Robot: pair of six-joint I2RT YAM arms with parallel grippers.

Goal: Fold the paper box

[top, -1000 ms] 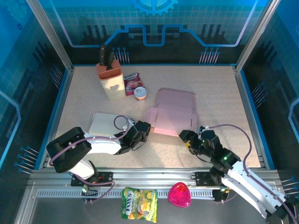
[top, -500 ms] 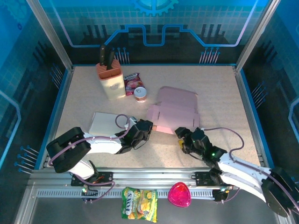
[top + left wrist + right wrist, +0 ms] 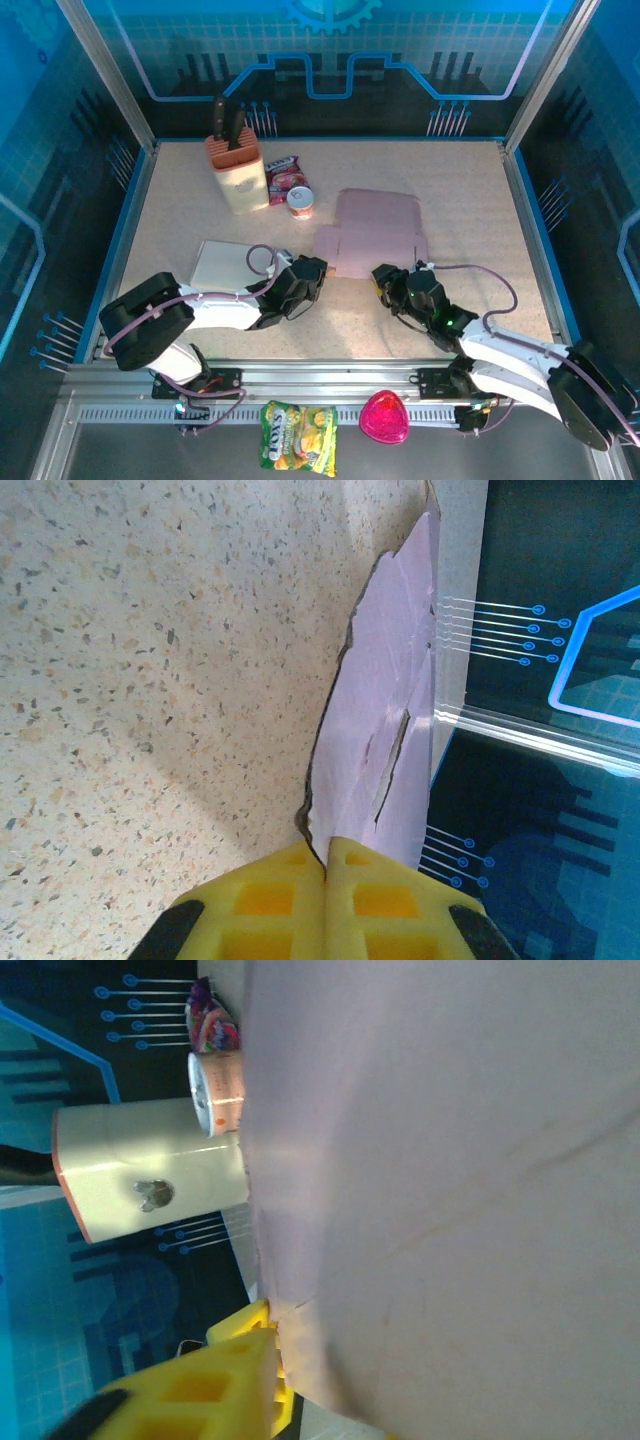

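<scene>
The pink paper box (image 3: 375,235) is unfolded, its near edge held up off the table (image 3: 470,200), just beyond the two grippers. The left gripper (image 3: 314,270) has its yellow fingers (image 3: 270,900) pressed together, and the box's near left corner meets their tips. Whether paper is pinched between them I cannot tell. The right gripper (image 3: 383,279) sits at the box's near edge with one finger (image 3: 200,1390) against the sheet, and how wide it stands is unclear. Left of the left gripper lies a white board (image 3: 225,263). Farther out stand a tub (image 3: 300,201), a snack packet (image 3: 282,178) and a knife block (image 3: 235,170).
</scene>
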